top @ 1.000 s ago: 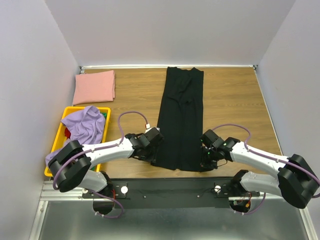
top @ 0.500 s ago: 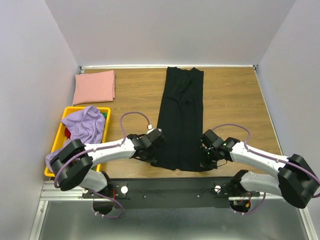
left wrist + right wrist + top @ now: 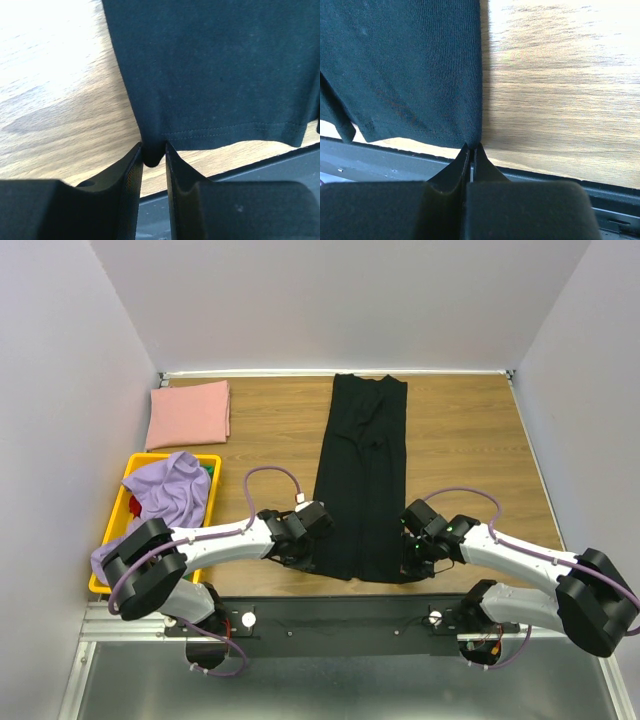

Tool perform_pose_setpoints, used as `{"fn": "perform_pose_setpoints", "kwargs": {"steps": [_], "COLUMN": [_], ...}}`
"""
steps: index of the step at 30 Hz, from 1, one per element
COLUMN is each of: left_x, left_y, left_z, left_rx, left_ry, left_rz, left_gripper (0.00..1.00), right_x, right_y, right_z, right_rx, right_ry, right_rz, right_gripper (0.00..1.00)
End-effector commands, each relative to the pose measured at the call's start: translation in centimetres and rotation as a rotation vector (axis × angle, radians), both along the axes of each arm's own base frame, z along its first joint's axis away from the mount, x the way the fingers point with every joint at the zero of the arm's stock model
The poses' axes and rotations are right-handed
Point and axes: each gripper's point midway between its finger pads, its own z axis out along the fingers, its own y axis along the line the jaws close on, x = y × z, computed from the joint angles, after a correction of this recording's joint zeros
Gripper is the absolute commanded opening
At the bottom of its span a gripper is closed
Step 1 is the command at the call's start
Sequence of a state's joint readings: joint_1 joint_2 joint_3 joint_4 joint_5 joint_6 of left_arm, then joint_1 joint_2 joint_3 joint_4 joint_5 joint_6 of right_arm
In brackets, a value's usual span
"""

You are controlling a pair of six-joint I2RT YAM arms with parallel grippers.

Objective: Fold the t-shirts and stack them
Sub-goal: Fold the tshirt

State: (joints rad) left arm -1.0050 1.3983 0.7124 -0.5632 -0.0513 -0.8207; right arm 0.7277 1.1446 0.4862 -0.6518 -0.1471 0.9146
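Two white arms reach out low from bases at the near edge, both angled inward toward the middle. The left arm [image 3: 210,538] stretches to the right with its wrist tipped down. The left gripper [image 3: 154,150] has its fingers close together, clamping a bunched near-left corner of the black t-shirt [image 3: 215,70]. The right arm [image 3: 510,552] stretches to the left. The right gripper [image 3: 471,149] has its fingertips pressed together on the shirt's near-right corner.
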Motion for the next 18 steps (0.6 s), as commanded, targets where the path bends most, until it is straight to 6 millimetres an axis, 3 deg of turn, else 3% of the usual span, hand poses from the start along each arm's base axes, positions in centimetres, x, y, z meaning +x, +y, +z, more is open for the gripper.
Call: {"fn": "perform_pose_setpoints", "kwargs": {"steps": [1, 10, 14, 18], "left_x": [-0.2, 0.3, 0.0, -1.3], "left_y": [1.1, 0.4, 0.3, 0.6], "left_z": [-0.4, -0.3, -0.6, -0.6], "left_rx": [0.070, 0.053, 0.048, 0.067], "left_ry": [0.006, -0.004, 0.010, 0.028], "left_rz": [0.021, 0.022, 0.016, 0.002], "left_gripper": [0.28, 0.16, 0.00, 0.00], "right_x": [0.4, 0.5, 0.5, 0.1], "right_y": [-1.6, -1.5, -1.5, -1.1], "right_z": [-0.9, -0.8, -0.7, -0.4], "right_rx": [-0.084, -0.083, -0.079, -0.049], "right_ry": [-0.040, -0.046, -0.048, -0.037], "right_rz": [0.012, 0.016, 0.022, 0.037], "right_gripper": [0.02, 0.01, 0.01, 0.01]}}
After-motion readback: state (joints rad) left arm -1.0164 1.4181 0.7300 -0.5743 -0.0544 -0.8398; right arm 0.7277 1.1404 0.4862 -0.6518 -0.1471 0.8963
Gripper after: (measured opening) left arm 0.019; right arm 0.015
